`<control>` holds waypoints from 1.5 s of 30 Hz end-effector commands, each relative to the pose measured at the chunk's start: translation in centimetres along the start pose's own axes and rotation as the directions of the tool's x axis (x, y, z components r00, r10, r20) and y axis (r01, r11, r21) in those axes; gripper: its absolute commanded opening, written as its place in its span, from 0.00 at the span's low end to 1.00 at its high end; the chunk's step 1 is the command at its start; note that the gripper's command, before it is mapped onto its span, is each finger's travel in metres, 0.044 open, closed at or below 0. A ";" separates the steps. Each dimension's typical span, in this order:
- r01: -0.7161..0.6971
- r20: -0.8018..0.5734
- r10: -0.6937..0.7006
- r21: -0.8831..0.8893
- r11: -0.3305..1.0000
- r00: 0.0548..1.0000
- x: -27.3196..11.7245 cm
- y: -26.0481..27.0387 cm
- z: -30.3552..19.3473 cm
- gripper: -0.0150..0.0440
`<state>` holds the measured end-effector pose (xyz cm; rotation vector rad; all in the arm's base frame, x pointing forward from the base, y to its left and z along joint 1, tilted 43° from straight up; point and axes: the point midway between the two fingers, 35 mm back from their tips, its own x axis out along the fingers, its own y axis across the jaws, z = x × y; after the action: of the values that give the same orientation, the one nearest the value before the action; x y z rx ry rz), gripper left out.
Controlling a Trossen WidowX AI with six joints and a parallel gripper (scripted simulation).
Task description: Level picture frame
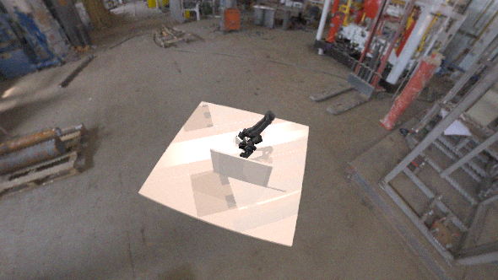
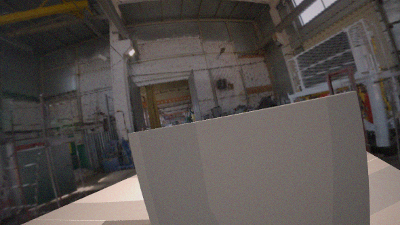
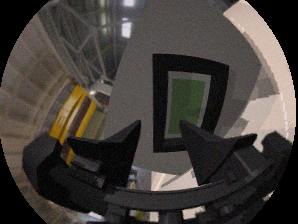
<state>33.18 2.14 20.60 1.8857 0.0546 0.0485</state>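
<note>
The picture frame (image 3: 160,95) shows only in the wrist view: a black border, a pale inner mat and a green picture. Its left border does not run parallel to the grey panel's left edge there, so it looks tilted on the panel. The screw and notched strip are hidden. My gripper (image 3: 160,123) (image 1: 243,156) is open, with nothing between its fingers. In the wrist view the right fingertip overlaps the frame's lower inner part, and the left fingertip is left of the frame. I cannot tell whether a fingertip touches it.
The grey upright panel (image 1: 240,169) (image 2: 264,162) (image 3: 131,105) bears the frame on its far side in the top view. It stands on the pale table top (image 1: 169,181). The arm (image 1: 261,125) reaches toward the panel from behind. The exterior camera sees the panel's bare back, which hides the frame.
</note>
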 end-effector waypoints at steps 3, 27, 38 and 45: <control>-0.004 -0.001 0.004 0.005 1.000 1.000 0.9 0.2 0.0 0.69; -0.005 -0.001 0.005 0.005 1.000 1.000 3.0 0.1 0.0 0.69; -0.005 -0.001 0.005 0.005 1.000 1.000 3.0 0.1 0.0 0.37; -0.005 -0.001 0.005 0.005 1.000 1.000 3.0 0.1 0.0 0.25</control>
<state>36.13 2.33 20.65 1.8861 0.0520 0.0530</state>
